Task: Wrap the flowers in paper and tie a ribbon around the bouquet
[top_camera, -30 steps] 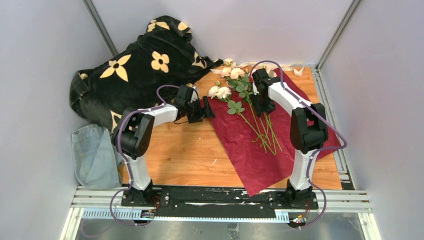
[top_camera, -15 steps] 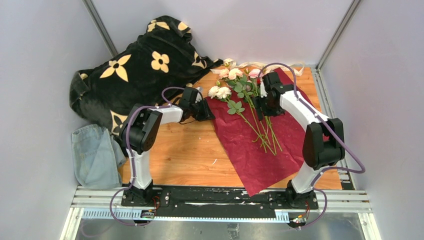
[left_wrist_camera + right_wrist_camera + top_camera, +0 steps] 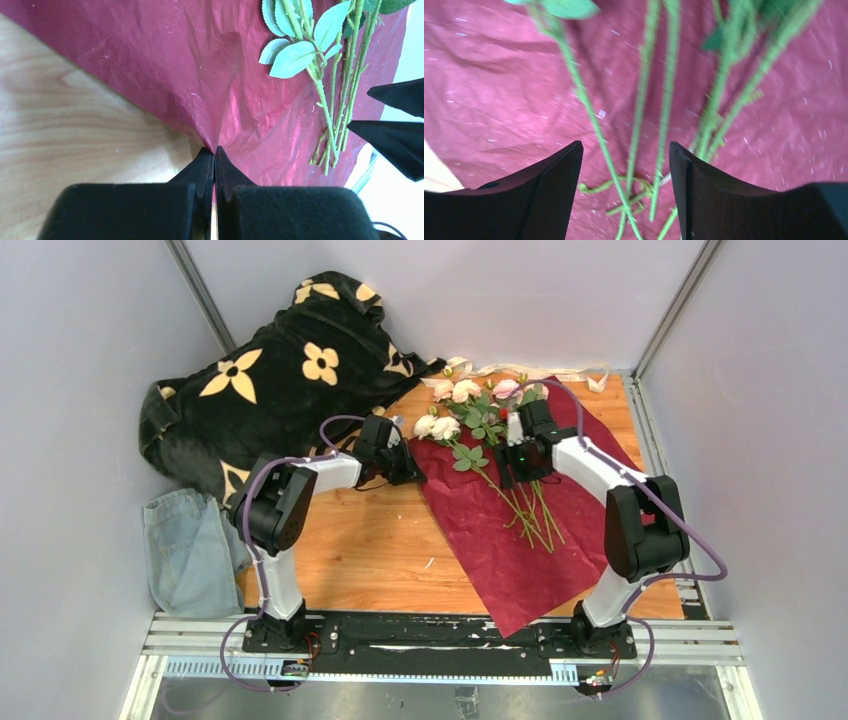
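The flowers (image 3: pixel 468 408), pink and cream roses on long green stems (image 3: pixel 330 110), lie loose on the flat maroon paper (image 3: pixel 510 540); no wrapped bouquet is in view. My left gripper (image 3: pixel 408 464) is shut on the paper's left edge (image 3: pixel 216 145), which puckers up into the closed tips (image 3: pixel 215 154). My right gripper (image 3: pixel 512 468) hovers open over the stems (image 3: pixel 640 115), with several stems between its fingers (image 3: pixel 556 185) and untouched. The cream ribbon (image 3: pixel 530 371) lies along the table's back edge behind the rose heads.
A black blanket with cream flower prints (image 3: pixel 270 390) is heaped at the back left. A blue denim cloth (image 3: pixel 185 550) lies at the left, on the wooden table's edge. Grey walls close in on three sides.
My left gripper has shut on the paper's left edge. The right gripper opened wider and moved from near the rose heads towards me, down over the stems.
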Robot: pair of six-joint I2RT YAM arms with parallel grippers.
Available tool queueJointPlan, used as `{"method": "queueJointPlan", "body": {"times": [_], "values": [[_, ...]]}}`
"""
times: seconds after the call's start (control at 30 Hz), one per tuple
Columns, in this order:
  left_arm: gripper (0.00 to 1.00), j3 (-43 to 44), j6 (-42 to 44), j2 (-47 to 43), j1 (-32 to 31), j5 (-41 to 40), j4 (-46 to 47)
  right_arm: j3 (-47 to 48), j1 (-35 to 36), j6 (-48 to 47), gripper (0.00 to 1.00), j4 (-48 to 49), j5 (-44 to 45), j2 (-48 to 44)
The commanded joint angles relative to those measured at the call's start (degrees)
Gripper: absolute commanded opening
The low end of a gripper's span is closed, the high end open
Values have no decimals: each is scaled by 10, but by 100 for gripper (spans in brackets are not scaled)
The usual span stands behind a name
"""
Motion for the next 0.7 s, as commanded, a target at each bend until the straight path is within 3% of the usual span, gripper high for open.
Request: {"method": "queueJointPlan", "body": {"times": [0.0,0.13,0.43,0.67], "values": [[0,-22,26,-49,3,1,-45,20,85,-37,65,61,11,-11],[0,-50,44,-80,24,1,-74,91,124,-34,56,64,25,60],[0,-80,123,-130,70,-8,-145,231,182,0,54,80,13,206],[0,-73,167,-144,73,-13,-172,277,189,34,50,84,-5,253]]}}
